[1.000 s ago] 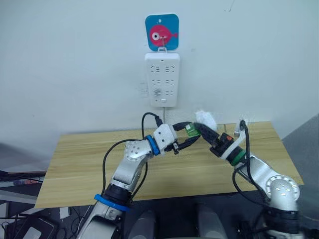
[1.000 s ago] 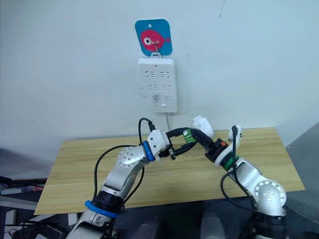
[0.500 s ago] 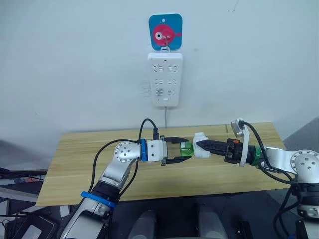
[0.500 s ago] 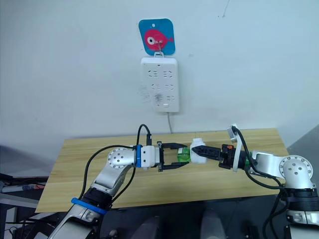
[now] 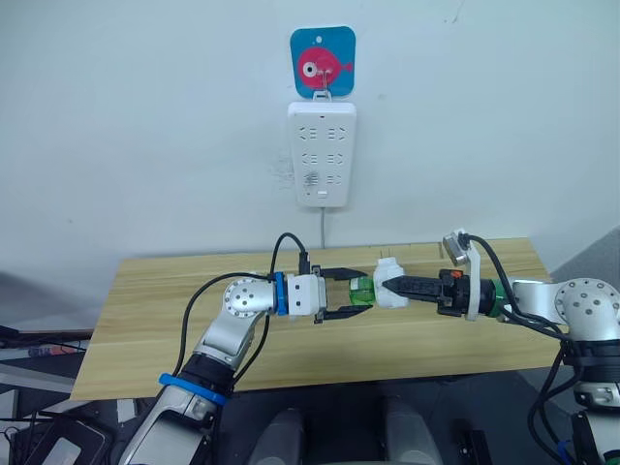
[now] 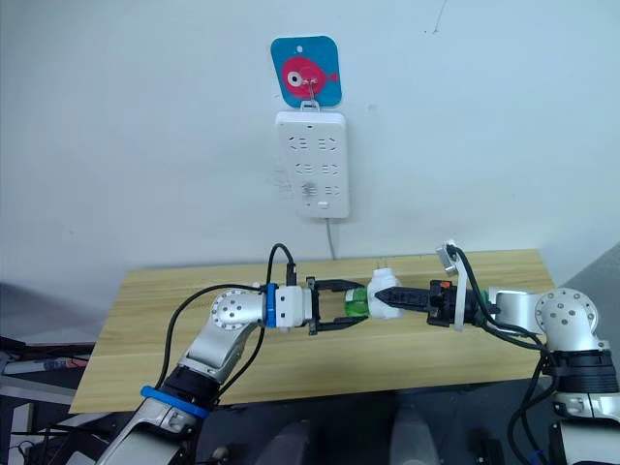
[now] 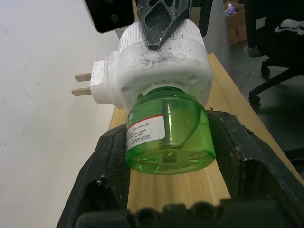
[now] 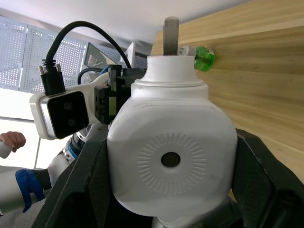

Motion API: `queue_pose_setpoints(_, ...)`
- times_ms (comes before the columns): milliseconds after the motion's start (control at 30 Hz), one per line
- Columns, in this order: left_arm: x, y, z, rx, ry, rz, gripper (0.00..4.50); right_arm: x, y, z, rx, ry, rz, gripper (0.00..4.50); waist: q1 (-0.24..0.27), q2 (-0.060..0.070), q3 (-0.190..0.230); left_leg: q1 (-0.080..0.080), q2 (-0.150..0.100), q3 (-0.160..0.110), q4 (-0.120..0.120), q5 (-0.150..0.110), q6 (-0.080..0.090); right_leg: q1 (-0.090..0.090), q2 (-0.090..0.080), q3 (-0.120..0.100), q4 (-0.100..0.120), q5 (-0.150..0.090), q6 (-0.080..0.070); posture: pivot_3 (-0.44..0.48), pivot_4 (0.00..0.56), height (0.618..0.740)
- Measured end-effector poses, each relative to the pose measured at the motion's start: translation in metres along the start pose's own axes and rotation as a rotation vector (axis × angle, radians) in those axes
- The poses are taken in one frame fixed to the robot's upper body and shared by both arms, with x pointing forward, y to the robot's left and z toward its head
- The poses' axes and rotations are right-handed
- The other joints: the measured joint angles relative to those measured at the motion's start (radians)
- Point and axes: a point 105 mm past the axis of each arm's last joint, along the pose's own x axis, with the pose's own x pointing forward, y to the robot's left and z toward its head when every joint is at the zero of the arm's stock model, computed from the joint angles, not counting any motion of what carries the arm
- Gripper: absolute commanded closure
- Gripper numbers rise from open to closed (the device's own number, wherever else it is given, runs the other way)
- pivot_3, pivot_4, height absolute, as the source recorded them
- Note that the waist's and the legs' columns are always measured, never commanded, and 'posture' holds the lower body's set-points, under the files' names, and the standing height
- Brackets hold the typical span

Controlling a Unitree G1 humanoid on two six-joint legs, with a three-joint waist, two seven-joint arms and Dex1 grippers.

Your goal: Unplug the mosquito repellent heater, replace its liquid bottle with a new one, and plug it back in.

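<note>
Mosquito repellent heater is off the wall and up in the air over the wooden table, held between the two arms! Nearest us, the left gripper has its black fingers spread around the green liquid bottle, one on each side; whether they actually press the plastic I can't quite tell, but they look fairly wide. The bottle is still seated in the heater's underside, label facing out, and if there's liquid inside, the level isn't readable. From the other side the right gripper is clamped on the white drum, its fingers pinching the body, the plug prongs sticking out free.

So unplugging looks done, and we're at the swap: getting this bottle out. My read is that the left fingers need to close firm on the green body and then twist it loose while the right keeps the heater steady.

Farther back on the table, another green bottle lies waiting in the right wrist view, possibly the replacement. On the wall beyond hangs the white power strip under a fish hook plaque, sockets empty.
</note>
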Motion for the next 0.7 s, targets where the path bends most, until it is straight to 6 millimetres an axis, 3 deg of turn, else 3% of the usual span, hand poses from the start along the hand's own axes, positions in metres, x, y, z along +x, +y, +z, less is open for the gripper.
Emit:
queue_pose_setpoints(133,0.005,0.000,0.005,-0.172,-0.037,-0.011,2.20,-0.005,0.003,0.003,-0.033,0.017,0.007,1.54,0.000,0.000,0.000,0.000,0.000,-0.001,0.000,0.000,0.000,0.000,0.000,0.000,0.000,0.000,0.000,0.002,0.203,0.740)
queue_pose_setpoints(333,0.002,-0.005,0.022,-0.941,-0.070,-0.201,2.20,-0.016,0.020,0.001,-0.091,0.080,0.070,1.54,-0.006,-0.001,0.001,0.000,0.000,-0.002,0.001,0.000,0.001,-0.001,0.001,0.000,0.007,0.000,0.000,0.008,0.205,0.740)
queue_pose_setpoints(467,-0.004,-0.004,0.029,-1.275,-0.071,-0.293,2.20,-0.015,0.027,0.001,-0.106,0.095,0.114,1.54,-0.007,-0.002,0.002,0.001,0.000,-0.001,0.001,0.000,0.001,0.000,0.001,0.000,0.008,0.000,0.000,0.009,0.211,0.740)
queue_pose_setpoints(567,-0.006,-0.002,0.025,-1.374,-0.070,-0.298,1.24,-0.013,0.026,0.000,-0.102,0.105,0.114,1.54,-0.006,-0.003,0.002,0.001,0.000,-0.001,0.001,0.000,0.001,-0.001,0.001,0.000,0.007,0.000,0.000,0.010,0.221,0.740)
queue_pose_setpoints(700,-0.005,0.011,0.031,-1.344,-0.115,-0.251,0.02,-0.012,0.023,-0.005,-0.069,0.130,0.094,1.54,-0.001,-0.005,0.005,0.000,0.000,-0.001,0.001,0.000,0.000,-0.002,0.000,0.001,0.005,0.000,0.000,0.010,0.223,0.740)
